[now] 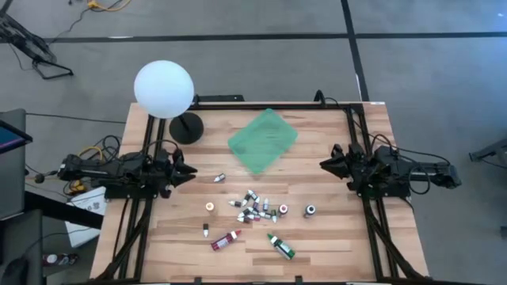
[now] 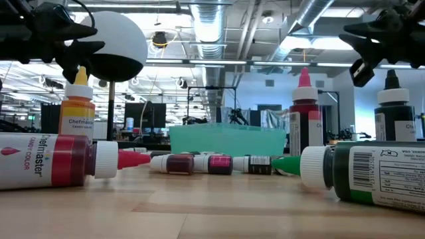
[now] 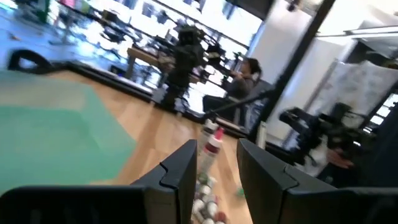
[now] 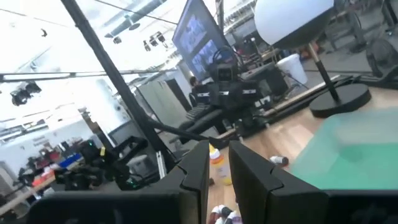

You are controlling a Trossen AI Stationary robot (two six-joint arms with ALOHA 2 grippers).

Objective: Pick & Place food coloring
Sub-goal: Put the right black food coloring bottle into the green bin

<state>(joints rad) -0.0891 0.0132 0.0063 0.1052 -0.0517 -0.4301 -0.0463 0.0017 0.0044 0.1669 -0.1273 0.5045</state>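
The food coloring bottles lay scattered on the near half of the wooden table, with a red bottle and a green bottle lying nearest. The green bin sat farther back, beside a globe lamp. The left gripper hovered at the left edge, fingers partly apart and empty. The right gripper hovered at the right edge, fingers nearly together, holding nothing.

Grey floor with dark seams surrounds the table; exposed ceiling ducts and distant lit workstations lie beyond.
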